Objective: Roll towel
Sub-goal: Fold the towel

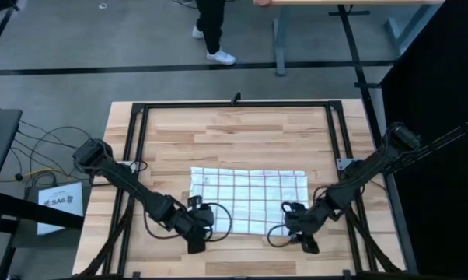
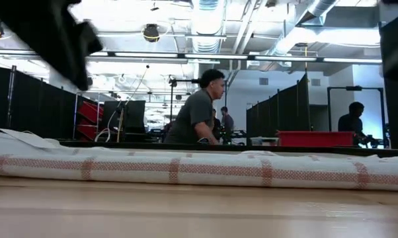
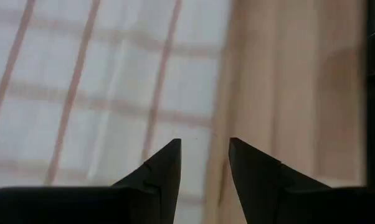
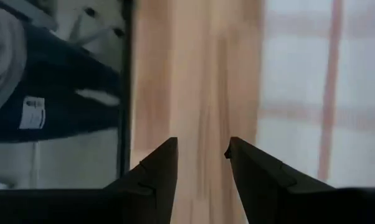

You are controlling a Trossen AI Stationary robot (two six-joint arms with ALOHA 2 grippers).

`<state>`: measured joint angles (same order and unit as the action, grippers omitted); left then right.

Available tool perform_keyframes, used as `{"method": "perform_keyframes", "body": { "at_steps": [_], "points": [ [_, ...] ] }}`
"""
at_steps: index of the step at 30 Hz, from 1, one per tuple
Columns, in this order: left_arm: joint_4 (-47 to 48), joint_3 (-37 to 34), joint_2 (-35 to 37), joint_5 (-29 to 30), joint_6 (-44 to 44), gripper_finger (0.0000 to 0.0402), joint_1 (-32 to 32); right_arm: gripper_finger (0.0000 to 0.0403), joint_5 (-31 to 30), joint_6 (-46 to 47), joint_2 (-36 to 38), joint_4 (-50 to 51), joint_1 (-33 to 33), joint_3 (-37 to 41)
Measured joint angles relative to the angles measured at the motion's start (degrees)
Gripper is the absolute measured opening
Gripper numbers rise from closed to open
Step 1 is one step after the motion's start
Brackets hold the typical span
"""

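**Both near corners had to be caught together**

Your left pincer (image 1: 197, 236) sat low at the towel's (image 1: 249, 201) near left corner, its jaws spread a little. In the left wrist view the fingertips (image 3: 169, 155) straddled the cloth's side edge, with checked fabric ahead of one tip and bare bench (image 1: 242, 128) ahead of the other. Judged from that, you needed to shift this pincer slightly inward over the cloth before closing, so both tips bit fabric and not wood.

The towel lay flat and spread between the two pincers; from the low view its near edge looked thick, perhaps already turned over, though that could not be told for sure.

Your right pincer (image 1: 305, 236) mirrored the left at the near right corner, jaws likewise slightly parted, with mostly bench ahead of it and the towel edge off to one side. You would have done well to pinch both corners level, then turn them away evenly to keep the roll straight.
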<state>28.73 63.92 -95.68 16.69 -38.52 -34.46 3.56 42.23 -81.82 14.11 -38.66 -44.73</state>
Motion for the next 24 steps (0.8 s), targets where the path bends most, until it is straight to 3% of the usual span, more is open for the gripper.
{"method": "perform_keyframes", "body": {
  "at_steps": [4, 11, 19, 24],
  "points": [
    [8.24, 3.97, -0.04, -2.68, 3.71, 0.012, 1.42, 0.0132, -0.95, -0.07, -0.09, 6.82, 2.92, -3.92],
    [29.87, 16.26, -1.65, 12.87, 7.54, 0.0112, -7.06, 0.0133, -12.37, 1.31, -2.18, 30.22, -2.76, -17.78],
    [31.88, 16.85, -7.04, 13.44, -6.09, 0.0114, -13.07, 0.0175, -12.62, 10.82, -13.99, 32.03, -7.7, -21.79],
    [31.54, 16.81, -11.57, 12.91, -6.86, 0.0134, -13.31, 0.023, -12.72, 12.66, -19.91, 32.83, -9.0, -21.55]
  ]
}}
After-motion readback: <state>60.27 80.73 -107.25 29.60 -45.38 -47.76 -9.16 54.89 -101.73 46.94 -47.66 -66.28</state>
